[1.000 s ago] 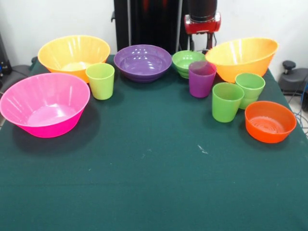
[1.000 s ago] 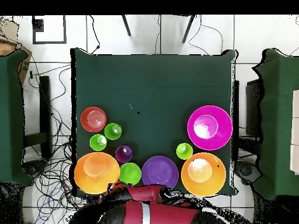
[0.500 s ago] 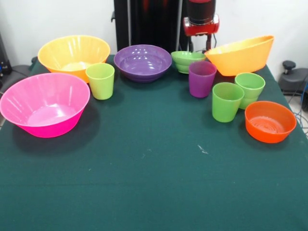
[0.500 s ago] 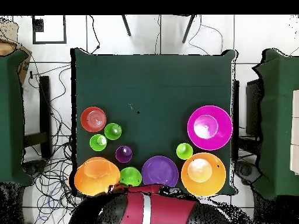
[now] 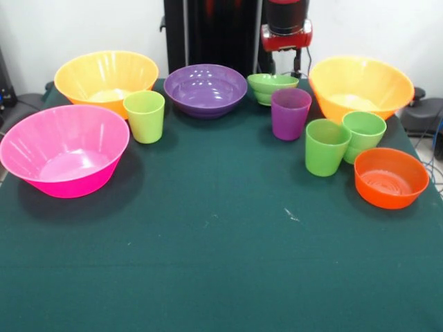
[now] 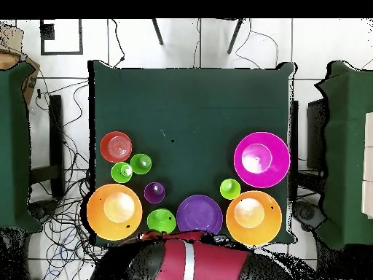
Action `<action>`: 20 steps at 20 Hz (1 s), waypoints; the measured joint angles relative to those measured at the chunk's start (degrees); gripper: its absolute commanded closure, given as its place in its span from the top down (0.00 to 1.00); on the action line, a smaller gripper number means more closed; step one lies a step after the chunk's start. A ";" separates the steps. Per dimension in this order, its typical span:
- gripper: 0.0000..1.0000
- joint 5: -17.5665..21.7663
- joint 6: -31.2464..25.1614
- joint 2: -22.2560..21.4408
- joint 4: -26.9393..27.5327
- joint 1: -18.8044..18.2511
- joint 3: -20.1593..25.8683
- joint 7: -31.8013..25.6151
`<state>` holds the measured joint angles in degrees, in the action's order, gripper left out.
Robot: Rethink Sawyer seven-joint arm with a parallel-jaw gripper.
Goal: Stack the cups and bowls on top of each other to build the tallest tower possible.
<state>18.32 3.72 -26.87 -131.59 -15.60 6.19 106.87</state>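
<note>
Nothing stacked; the gripper [image 5: 285,66] hangs behind the small green bowl [image 5: 272,87].
Your finger state can't be told; glossy, light, probably slippery bowls — pinch a rim.

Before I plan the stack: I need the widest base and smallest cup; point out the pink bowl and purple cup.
pink bowl [image 5: 64,149]: front view, inner wall.
purple cup [image 5: 290,116]: front view, outer side.

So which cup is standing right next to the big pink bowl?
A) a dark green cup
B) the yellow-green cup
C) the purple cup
B: the yellow-green cup stands just beside the pink bowl, while the purple cup and the green cups are across the table.
</note>
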 measured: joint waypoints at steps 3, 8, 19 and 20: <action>1.00 0.07 -0.04 -0.14 -0.01 -0.20 0.01 0.00; 1.00 0.08 -1.52 -2.20 -0.02 -0.21 0.13 0.00; 1.00 0.19 -2.82 -3.60 1.46 -1.08 0.36 0.00; 1.00 0.19 -2.82 -3.28 1.72 -1.46 0.41 0.00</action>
<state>18.51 0.90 -30.15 -129.87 -17.06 6.59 106.87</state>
